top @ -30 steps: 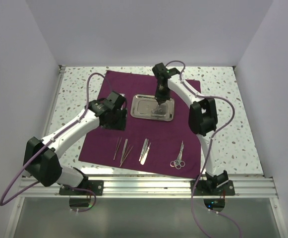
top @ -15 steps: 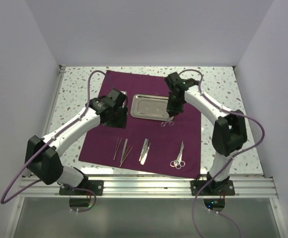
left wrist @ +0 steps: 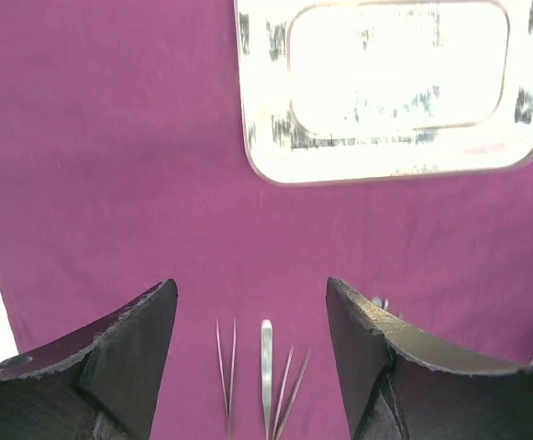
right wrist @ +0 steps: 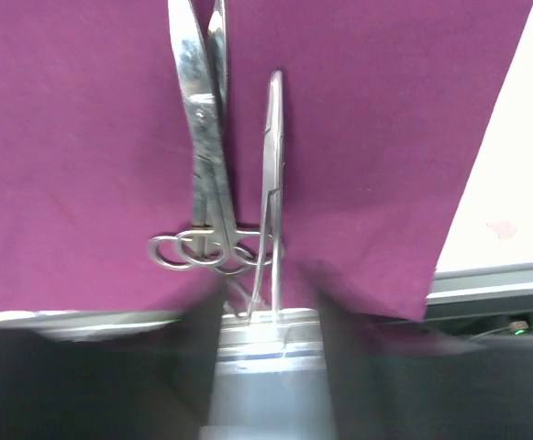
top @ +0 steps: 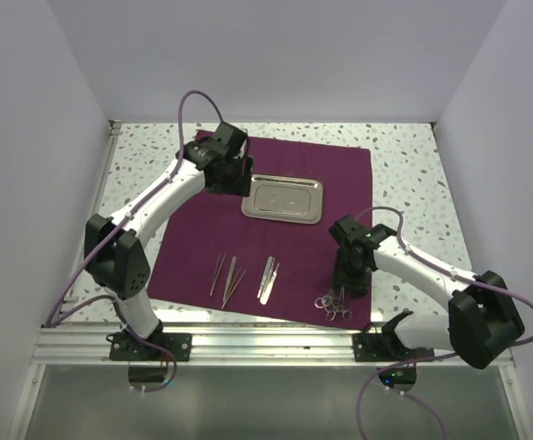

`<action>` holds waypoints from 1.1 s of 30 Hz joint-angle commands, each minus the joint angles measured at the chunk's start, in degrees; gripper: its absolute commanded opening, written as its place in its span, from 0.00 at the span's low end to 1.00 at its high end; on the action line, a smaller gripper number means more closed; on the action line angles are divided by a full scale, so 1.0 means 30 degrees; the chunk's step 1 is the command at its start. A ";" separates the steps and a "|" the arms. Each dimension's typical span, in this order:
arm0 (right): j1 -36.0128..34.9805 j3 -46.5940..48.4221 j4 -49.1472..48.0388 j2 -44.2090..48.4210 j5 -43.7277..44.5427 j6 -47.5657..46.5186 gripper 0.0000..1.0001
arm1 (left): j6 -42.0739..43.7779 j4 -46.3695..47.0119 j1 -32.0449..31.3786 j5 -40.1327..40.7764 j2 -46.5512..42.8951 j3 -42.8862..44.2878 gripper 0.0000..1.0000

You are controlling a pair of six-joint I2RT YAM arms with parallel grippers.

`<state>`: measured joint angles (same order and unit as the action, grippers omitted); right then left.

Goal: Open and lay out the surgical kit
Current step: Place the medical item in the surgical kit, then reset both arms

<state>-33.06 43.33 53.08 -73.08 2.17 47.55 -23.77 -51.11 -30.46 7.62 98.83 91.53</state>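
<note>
The surgical kit lies opened out: its dark purple cloth (top: 193, 229) is spread flat, with the shiny steel tray (top: 245, 206) on its far middle. Tweezers and other slim tools lie in two groups near the front. At the front right, scissors (right wrist: 204, 137) and forceps (right wrist: 272, 156) lie side by side. My right gripper (right wrist: 268, 307) hovers over their ring handles; its blurred fingers stand apart, wider than the forceps handle between them. My left gripper (left wrist: 252, 302) hangs open and empty over the cloth, left of the tray (left wrist: 257, 156).
The speckled table (top: 413, 183) shows on both sides of the cloth. White walls close in the left, right and back. An aluminium rail (top: 275, 344) runs along the near edge, just below the cloth's front hem.
My right gripper carried the forceps from the tray to the front right, beside the scissors, and its fingers have parted. My left gripper moved back to the cloth's far left.
</note>
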 commanded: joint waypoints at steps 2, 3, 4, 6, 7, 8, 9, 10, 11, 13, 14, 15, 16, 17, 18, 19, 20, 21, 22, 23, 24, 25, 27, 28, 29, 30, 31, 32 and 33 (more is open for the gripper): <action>-0.0142 -0.0294 -0.1200 0.0950 -0.0140 0.0791 0.67 | 0.0862 0.0192 0.0542 -0.0458 0.1392 0.2124 0.70; -0.0114 -0.0090 -0.1025 0.1270 0.0180 0.0762 0.85 | 0.0892 0.0134 0.0572 -0.0488 0.1713 0.2302 0.70; -0.0113 0.0550 -0.0675 0.1419 0.0415 0.0674 0.92 | 0.0921 0.0075 0.0601 -0.0488 0.1803 0.2449 0.70; -0.0113 0.1981 0.0056 0.1741 0.0797 0.0296 0.96 | 0.1009 -0.0013 0.0660 -0.0430 0.1892 0.2801 0.71; -0.0113 0.2601 0.0293 0.1829 0.0973 0.0061 0.96 | 0.1038 -0.0042 0.0689 -0.0314 0.1834 0.2860 0.72; -0.0113 0.3245 0.0527 0.1888 0.1235 -0.0174 0.97 | 0.1183 -0.0072 0.0719 -0.0312 0.1601 0.2831 0.75; -0.0113 0.3977 0.0819 0.1889 0.1615 -0.0408 0.98 | 0.1272 -0.0014 0.0748 -0.0283 0.1425 0.2744 0.77; -0.0113 0.5550 0.1344 0.1918 0.2315 -0.0933 0.98 | 0.1360 0.0045 0.0835 -0.0341 0.1220 0.2627 0.78; -0.0113 0.6320 0.1495 0.1976 0.2699 -0.1228 0.98 | 0.1564 0.0161 0.0894 -0.0400 0.0638 0.2220 0.80; -0.0142 0.8365 0.1671 0.2151 0.3227 -0.2016 0.98 | 0.1741 0.0775 0.1069 -0.0662 -0.0184 0.1517 0.81; -0.0143 0.8929 0.1701 0.2240 0.3955 -0.2254 0.98 | 0.1858 0.1010 0.1129 -0.0838 -0.1058 0.0701 0.82; -0.0114 0.9515 0.1817 0.2269 0.4340 -0.2459 0.98 | 0.1917 0.1418 0.1216 -0.0985 -0.1502 0.0287 0.82; -0.0113 1.0652 0.1906 0.2328 0.4691 -0.2983 0.98 | 0.1946 0.1596 0.1362 -0.1131 -0.1913 -0.0095 0.82; -0.0113 1.1099 0.1906 0.2386 0.5333 -0.3308 0.98 | 0.2034 0.1685 0.1421 -0.1133 -0.2700 -0.0795 0.82; -0.0113 1.1857 0.1964 0.2445 0.5833 -0.3775 0.98 | 0.2092 0.1918 0.1480 -0.1133 -0.3143 -0.1150 0.82; -0.0142 1.2155 0.1965 0.2591 0.6331 -0.3925 0.98 | 0.2151 0.2123 0.1568 -0.1104 -0.3582 -0.1559 0.82; -0.0143 1.2361 0.1907 0.3027 0.6742 -0.4158 0.98 | 0.2239 0.2386 0.1627 -0.1075 -0.4515 -0.2433 0.82; -0.0114 1.2537 0.1587 0.3321 0.7616 -0.4625 0.99 | 0.2269 0.2853 0.1685 -0.0900 -0.5017 -0.2935 0.82; -0.0113 1.2539 0.1294 0.3672 0.8060 -0.4861 0.99 | 0.2240 0.3090 0.1773 -0.0840 -0.5486 -0.3404 0.83; -0.0113 1.2423 0.0972 0.4343 0.8441 -0.5125 0.98 | 0.2182 0.3266 0.1977 -0.0869 -0.5897 -0.4221 0.84; -0.0142 1.2334 0.0447 0.4669 0.9025 -0.5475 0.98 | 0.2152 0.3674 0.2066 -0.0869 -0.6655 -0.4635 0.84; -0.0143 1.2189 0.0326 0.4933 0.9292 -0.5595 0.98 | 0.2123 0.3794 0.2270 -0.0898 -0.6982 -0.4930 0.84; -0.0142 1.2071 0.0062 0.5608 0.9586 -0.6003 0.98 | 0.1976 0.3970 0.2418 -0.0811 -0.7598 -0.5517 0.84; -0.0114 1.2041 0.0061 0.5726 0.9646 -0.6035 0.98 | 0.1918 0.4000 0.2505 -0.0753 -0.7716 -0.5692 0.85; -0.0142 1.2070 0.0090 0.5843 0.9704 -0.6064 0.98 | 0.1859 0.3971 0.2535 -0.0694 -0.7833 -0.5723 0.85; -0.0143 1.2012 0.0206 0.5960 0.9763 -0.6065 0.98 | 0.1801 0.3971 0.2564 -0.0606 -0.7864 -0.5723 0.85; -0.0114 1.1982 0.0207 0.6019 0.9763 -0.6094 0.98 | 0.1771 0.3971 0.2681 -0.0518 -0.7864 -0.5752 0.85; -0.0142 1.1953 0.0207 0.6049 0.9821 -0.6094 0.98 | 0.1655 0.3971 0.2740 -0.0489 -0.7864 -0.5753 0.85; -0.0114 1.1866 0.0207 0.6165 0.9880 -0.6036 0.98 | 0.1596 0.4029 0.2769 -0.0459 -0.7864 -0.5782 0.85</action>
<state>-33.17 79.00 55.33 -54.59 28.80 30.89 -18.68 -42.54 -22.98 5.39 76.23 74.85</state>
